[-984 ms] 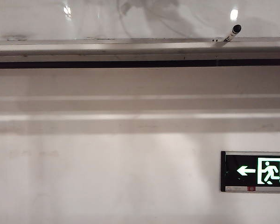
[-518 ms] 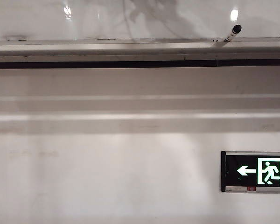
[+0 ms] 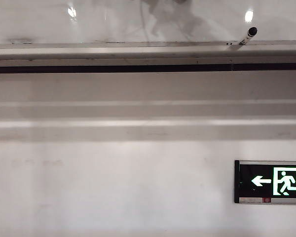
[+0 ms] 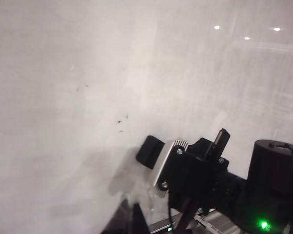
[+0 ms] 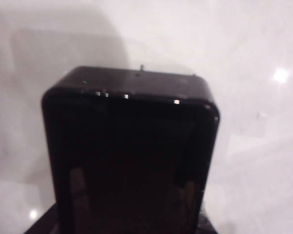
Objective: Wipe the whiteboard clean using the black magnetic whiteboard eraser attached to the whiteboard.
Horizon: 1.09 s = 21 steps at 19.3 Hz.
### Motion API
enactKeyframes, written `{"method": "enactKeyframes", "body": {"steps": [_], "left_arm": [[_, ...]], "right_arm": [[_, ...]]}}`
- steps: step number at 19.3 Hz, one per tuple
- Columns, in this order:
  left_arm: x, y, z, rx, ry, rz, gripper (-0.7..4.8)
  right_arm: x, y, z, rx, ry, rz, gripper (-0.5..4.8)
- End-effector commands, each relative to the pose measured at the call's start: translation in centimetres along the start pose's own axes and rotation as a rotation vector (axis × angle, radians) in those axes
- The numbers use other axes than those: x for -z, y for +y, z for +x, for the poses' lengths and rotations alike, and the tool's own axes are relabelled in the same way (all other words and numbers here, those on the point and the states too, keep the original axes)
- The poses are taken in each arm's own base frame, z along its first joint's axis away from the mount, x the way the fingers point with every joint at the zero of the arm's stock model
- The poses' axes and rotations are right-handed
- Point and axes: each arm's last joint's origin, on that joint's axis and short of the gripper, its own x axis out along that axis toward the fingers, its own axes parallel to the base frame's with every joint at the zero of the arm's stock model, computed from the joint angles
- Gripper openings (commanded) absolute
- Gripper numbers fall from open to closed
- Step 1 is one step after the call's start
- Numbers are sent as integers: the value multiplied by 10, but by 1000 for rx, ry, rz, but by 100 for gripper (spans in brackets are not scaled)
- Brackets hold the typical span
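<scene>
The whiteboard (image 3: 89,22) is a glossy white panel mirroring ceiling lights, above a long grey rail (image 3: 138,49). In the right wrist view the black eraser (image 5: 132,156) fills most of the frame, with my right gripper (image 5: 132,217) shut on it and the whiteboard (image 5: 254,39) just beyond. The left wrist view shows the same eraser (image 4: 149,151) at the tip of the right arm, against the whiteboard (image 4: 88,73). A few small dark marks (image 4: 121,119) sit on the board near it. My left gripper (image 4: 132,219) shows as two dark fingers close together, holding nothing, off the board.
A black-capped marker (image 3: 248,35) leans on the rail at the right. Below the rail is matte wall with a lit green exit sign (image 3: 271,181) at the lower right. Neither arm itself shows in the exterior view, only a grey shadow on the board.
The grey shadow of the arm on the board's top strip has drifted to the right. The marker and the rail stay where they were.
</scene>
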Motion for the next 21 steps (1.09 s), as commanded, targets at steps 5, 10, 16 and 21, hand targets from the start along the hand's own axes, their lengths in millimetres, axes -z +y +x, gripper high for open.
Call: {"method": "enactKeyframes", "body": {"steps": [5, 10, 16, 21], "left_arm": [[-3, -1, -1, 9, -18, 4, -5], [-3, -1, -1, 9, -19, 4, -5], [-3, -1, -1, 9, -19, 4, -5], [-3, -1, -1, 9, -20, 5, -5]], "right_arm": [[33, -51, 7, 203, 177, 9, 40], [40, -85, 0, 346, 157, 9, 40], [37, -123, -19, 510, -10, 131, 40], [31, -138, -35, 466, -288, 456, 20]]}}
